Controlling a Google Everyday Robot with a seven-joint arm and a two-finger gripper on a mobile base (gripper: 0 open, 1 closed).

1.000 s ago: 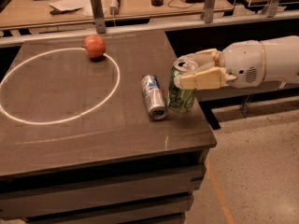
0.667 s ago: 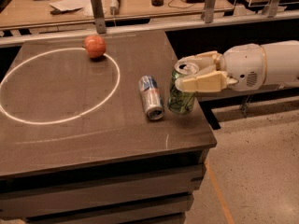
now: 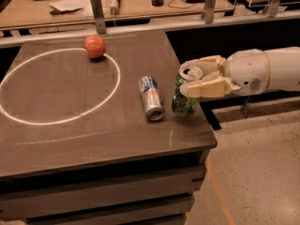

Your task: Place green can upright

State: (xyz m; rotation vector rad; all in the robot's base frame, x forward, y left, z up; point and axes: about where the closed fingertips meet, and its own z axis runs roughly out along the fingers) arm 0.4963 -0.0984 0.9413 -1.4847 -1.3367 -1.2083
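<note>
Dark table (image 3: 93,144) here, flat top. A white circle (image 3: 118,78) is marked across its left half, and a red apple (image 3: 94,47) sits right on the circle's far rim. Right of the circle, a silver can (image 3: 151,97) with blue and red marks lies on its side, one end toward the camera. Just beside it, at the table's right edge, the green can (image 3: 183,102) stands near upright, and the gripper (image 3: 187,78), in from the right, is opening its fingers (image 3: 208,88) round the can's top.
</note>
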